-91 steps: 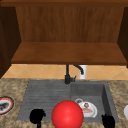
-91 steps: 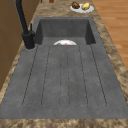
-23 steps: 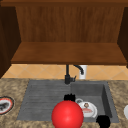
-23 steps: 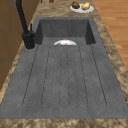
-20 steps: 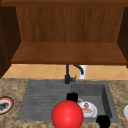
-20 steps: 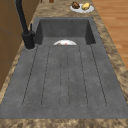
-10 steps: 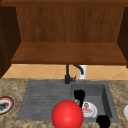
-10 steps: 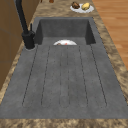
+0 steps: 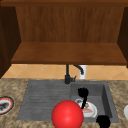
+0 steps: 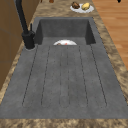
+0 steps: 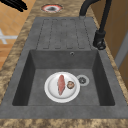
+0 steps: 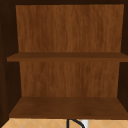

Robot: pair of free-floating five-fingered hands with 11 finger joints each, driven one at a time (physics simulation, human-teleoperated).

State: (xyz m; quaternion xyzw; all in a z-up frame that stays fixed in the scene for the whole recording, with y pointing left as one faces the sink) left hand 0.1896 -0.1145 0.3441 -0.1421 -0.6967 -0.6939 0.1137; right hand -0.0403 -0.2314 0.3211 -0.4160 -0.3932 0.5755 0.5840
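In the front view my left hand [image 9: 82,92] hangs dark in front of the sink basin [image 9: 106,97], with a thin dark part reaching down toward the white plate [image 9: 90,111]. Just left of it and lower is a big red ball [image 9: 67,114]. My right hand [image 9: 103,121] sits at the bottom edge, right of the plate. In the right side view a hand [image 11: 15,5] with straight, spread fingers floats off the counter's front edge, which fits the left hand. The plate [image 11: 52,87] on the basin floor carries a reddish strip of food and a small brown piece.
A black faucet [image 9: 67,75] stands behind the draining board [image 10: 65,80]. A red-rimmed plate [image 9: 5,105] lies on the left counter, and a plate of food [image 10: 81,7] on the right counter. A wooden cabinet with shelves [image 12: 67,107] hangs above.
The left hand left the bottom left corner, rose and travelled right across the front view to its place before the basin. The right hand shifted a little left; the ball and plates stayed put.
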